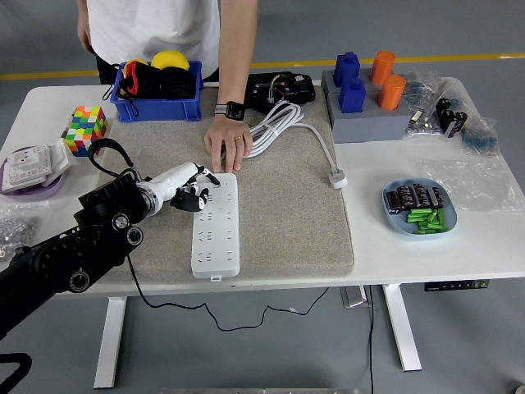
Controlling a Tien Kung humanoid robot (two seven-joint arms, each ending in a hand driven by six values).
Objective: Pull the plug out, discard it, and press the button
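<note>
A white power strip point(216, 225) lies lengthwise on the grey mat point(287, 222); no plug shows in its sockets. Its white cable point(283, 127) coils at the mat's far edge, and the white plug point(337, 178) lies loose near the mat's right edge. My left hand point(197, 187) rests at the strip's far left end with fingers curled and one white finger stretched onto the strip's top. It holds nothing that I can see. A person's hand point(226, 148) presses down on the strip's far end. My right arm is out of view.
A blue bin point(157, 105) with a yellow ball stands at the back. A colour cube point(84, 130) and a purple dish point(31, 182) lie at left. A grey block stand point(365, 115) sits back right, with a blue tray point(418, 209) of small parts at right.
</note>
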